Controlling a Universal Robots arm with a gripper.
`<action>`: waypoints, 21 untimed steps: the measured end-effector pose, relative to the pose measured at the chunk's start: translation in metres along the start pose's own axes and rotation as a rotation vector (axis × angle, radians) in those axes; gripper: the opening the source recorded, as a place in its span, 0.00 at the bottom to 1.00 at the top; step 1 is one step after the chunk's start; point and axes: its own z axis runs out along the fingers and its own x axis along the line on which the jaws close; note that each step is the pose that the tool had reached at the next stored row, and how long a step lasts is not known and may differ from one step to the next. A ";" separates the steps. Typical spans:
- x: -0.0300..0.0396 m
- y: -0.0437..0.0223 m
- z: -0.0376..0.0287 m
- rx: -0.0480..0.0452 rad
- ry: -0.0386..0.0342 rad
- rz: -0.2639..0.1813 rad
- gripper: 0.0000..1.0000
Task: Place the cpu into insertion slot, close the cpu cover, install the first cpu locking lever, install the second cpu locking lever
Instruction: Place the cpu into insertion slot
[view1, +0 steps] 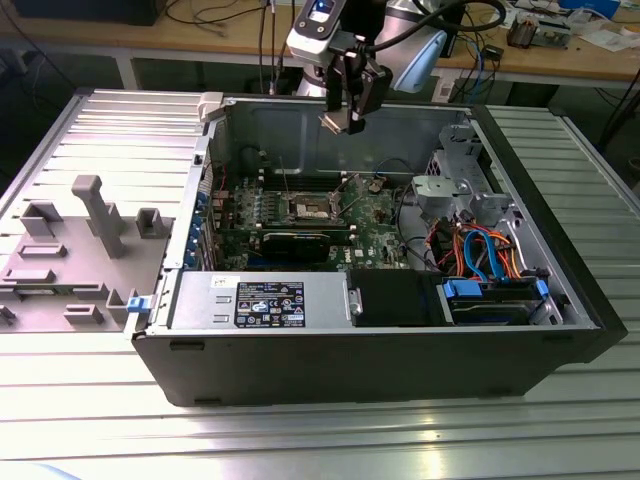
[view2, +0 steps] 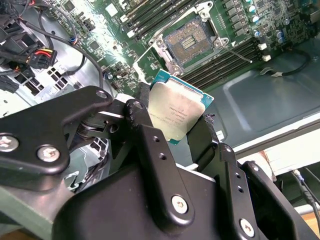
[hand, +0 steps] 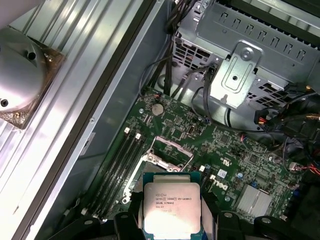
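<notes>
My gripper (view1: 345, 118) hangs above the open computer case, shut on the cpu (view1: 333, 122), a flat square chip with a dull silver top. In both wrist views the cpu (view2: 177, 112) (hand: 171, 206) sits clamped by its edges between the black fingers (view2: 145, 132). The insertion slot (view1: 305, 207) (view2: 190, 39) (hand: 161, 159) lies well below on the green motherboard, dark centre bare. The cpu cover (hand: 172, 146), a thin metal frame, appears tilted up at the slot's edge. A thin wire lever (view2: 239, 52) sticks out beside the slot.
Long black memory slots (hand: 120, 160) flank the slot. A grey drive cage (hand: 240, 75) with bundled cables (view1: 480, 250) fills the case towards the exterior view's right. The power supply (view1: 260, 300) lines the near wall. A coin battery (hand: 158, 108) lies near the slot.
</notes>
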 end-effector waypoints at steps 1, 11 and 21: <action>0.0000 0.0000 0.0000 0.0000 -0.0003 0.003 0.55; 0.0000 0.0000 0.0001 -0.0002 -0.0015 0.018 0.55; 0.0000 0.0000 0.0001 -0.0004 -0.0018 0.023 0.55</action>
